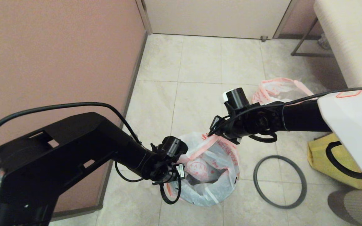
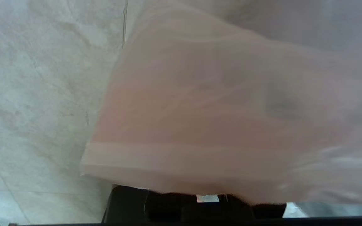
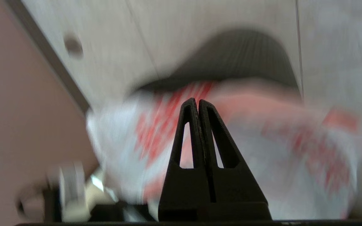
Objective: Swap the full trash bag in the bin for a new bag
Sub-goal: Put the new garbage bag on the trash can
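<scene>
Pale tiled floor (image 1: 200, 66), pink wall (image 1: 55, 53) on the left with a grey skirting, a light door at the far end, a pale bench (image 1: 350, 40) at far right. New bag (image 1: 211, 166) draped over the bin (image 3: 231, 59) mid-floor, full bag (image 1: 278, 89) beyond it, yellow bag (image 1: 331, 163) and grey hoop (image 1: 280, 182) lying flat to the right. Left gripper (image 1: 176, 175) at the bag's near-left rim, plastic over its camera, fingers hidden: cannot tell; right gripper (image 3: 198, 105) pressed together on the far rim's plastic.
</scene>
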